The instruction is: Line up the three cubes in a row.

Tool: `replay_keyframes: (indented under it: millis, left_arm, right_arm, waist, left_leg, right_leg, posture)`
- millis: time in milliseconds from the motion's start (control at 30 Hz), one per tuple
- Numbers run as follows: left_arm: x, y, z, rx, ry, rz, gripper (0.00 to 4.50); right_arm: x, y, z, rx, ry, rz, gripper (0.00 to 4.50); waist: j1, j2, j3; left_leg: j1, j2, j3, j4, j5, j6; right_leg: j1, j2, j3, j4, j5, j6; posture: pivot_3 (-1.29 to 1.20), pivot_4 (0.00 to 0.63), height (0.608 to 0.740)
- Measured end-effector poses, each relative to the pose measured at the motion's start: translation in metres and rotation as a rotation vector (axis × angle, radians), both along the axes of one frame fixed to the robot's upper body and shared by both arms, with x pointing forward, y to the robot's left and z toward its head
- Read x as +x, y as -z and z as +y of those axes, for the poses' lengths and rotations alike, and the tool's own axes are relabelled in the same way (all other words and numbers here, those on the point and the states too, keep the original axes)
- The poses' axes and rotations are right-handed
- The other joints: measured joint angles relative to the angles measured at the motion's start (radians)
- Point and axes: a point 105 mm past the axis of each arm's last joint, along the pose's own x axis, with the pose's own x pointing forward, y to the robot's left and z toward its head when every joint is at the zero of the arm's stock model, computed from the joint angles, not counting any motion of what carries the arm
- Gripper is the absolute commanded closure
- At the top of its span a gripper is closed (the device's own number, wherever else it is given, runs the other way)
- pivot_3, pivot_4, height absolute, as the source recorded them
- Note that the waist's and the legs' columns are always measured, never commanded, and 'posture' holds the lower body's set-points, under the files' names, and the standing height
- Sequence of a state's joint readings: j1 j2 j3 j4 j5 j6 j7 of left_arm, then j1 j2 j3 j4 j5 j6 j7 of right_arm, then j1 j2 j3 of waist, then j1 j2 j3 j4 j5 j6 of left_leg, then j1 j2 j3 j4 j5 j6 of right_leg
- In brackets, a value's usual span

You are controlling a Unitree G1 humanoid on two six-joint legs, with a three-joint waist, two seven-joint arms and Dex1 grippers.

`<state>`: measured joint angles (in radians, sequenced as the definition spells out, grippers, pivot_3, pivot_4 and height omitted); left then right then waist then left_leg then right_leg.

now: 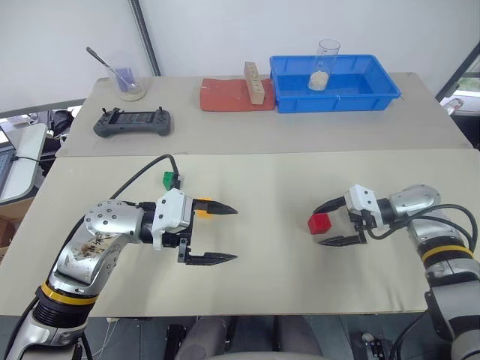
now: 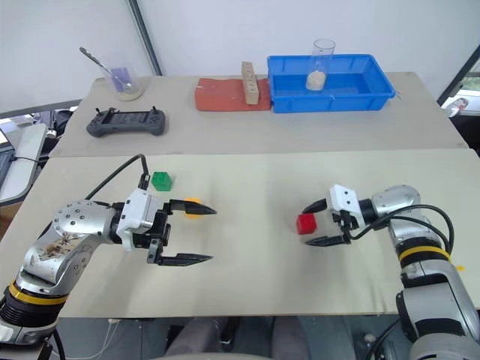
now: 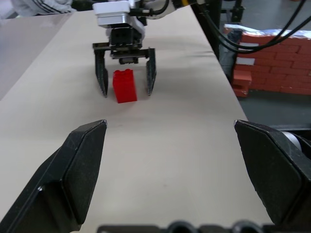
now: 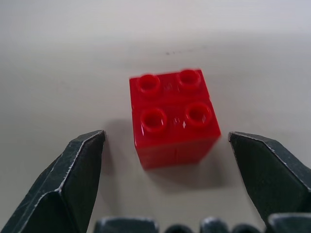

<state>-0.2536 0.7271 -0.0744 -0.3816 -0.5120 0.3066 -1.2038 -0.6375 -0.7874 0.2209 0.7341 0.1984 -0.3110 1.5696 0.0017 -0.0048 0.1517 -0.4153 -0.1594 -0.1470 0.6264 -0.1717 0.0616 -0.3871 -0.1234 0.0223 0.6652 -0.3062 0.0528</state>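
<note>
The red cube (image 1: 319, 223) stands on the beige table, studs up, between the fingers of my right gripper (image 1: 318, 227), which is open and clear of it on both sides. In the right wrist view the red cube (image 4: 172, 116) has gaps to each finger. The green cube (image 1: 172, 179) sits left of centre. The yellow-orange cube (image 1: 202, 206) lies just in front of it, partly hidden behind my left gripper's upper finger. My left gripper (image 1: 235, 234) hovers open and empty, pointing toward the red cube (image 3: 124, 86).
On the far table stand a blue bin (image 1: 379, 94) holding a glass cup (image 1: 323, 65), a red mat (image 1: 225, 96) with a tan wooden block (image 1: 253, 81), a black controller (image 1: 131, 122) and a beaker with a spoon (image 1: 126, 79).
</note>
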Motion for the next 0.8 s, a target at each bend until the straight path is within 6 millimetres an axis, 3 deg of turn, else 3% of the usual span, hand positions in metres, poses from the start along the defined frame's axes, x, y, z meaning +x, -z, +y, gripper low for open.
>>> replay_keyframes:
  millis: [167, 267, 333, 600, 800]
  left_arm:
    - [0.016, -0.002, 0.034, -0.043, -0.273, -0.008, 0.00]
    - [0.025, -0.001, 0.062, -0.133, -0.544, -0.015, 0.00]
    - [0.032, 0.001, 0.080, -0.207, -0.745, -0.018, 0.00]
    - [0.051, 0.028, 0.115, -0.324, -1.219, -0.035, 0.00]
    - [0.072, 0.044, 0.115, -0.348, -1.303, -0.021, 0.00]
  right_arm:
    - [-0.007, -0.054, 0.003, 0.107, 0.046, -0.063, 0.02]
    - [-0.027, -0.086, 0.025, 0.195, 0.042, -0.083, 0.02]
    - [-0.040, -0.103, 0.051, 0.250, 0.021, -0.093, 0.02]
    - [-0.050, -0.149, 0.126, 0.454, 0.029, -0.032, 0.02]
    - [-0.048, -0.155, 0.135, 0.458, 0.081, -0.004, 0.02]
  waist:
    - [-0.009, 0.000, 0.000]
    - [-0.011, 0.000, 0.000]
    - [-0.009, 0.000, 0.000]
    - [0.024, -0.002, 0.001]
    - [0.042, -0.005, 0.001]
  left_leg:
    - [-0.002, 0.002, 0.000, -0.002, 0.000, -0.001]
    - [-0.003, 0.003, 0.000, -0.002, -0.001, -0.001]
    - [-0.003, 0.003, 0.000, -0.001, -0.001, -0.001]
    - [-0.004, 0.001, 0.006, 0.001, -0.004, -0.005]
    - [-0.005, 0.000, 0.011, 0.004, -0.006, -0.002]
  right_leg:
    - [0.000, -0.001, 0.002, 0.001, 0.000, 0.000]
    - [-0.001, -0.003, 0.004, 0.001, 0.000, 0.000]
    - [-0.001, -0.004, 0.006, 0.000, 0.000, 0.000]
    - [-0.002, -0.006, 0.008, -0.001, 0.002, 0.001]
    - [-0.002, -0.005, 0.007, -0.001, 0.003, 0.004]
  posture:
    - [0.00, 0.150, 0.740]
    - [0.00, 0.150, 0.740]
    - [0.00, 0.150, 0.740]
    - [0.00, 0.150, 0.740]
    - [0.00, 0.150, 0.740]
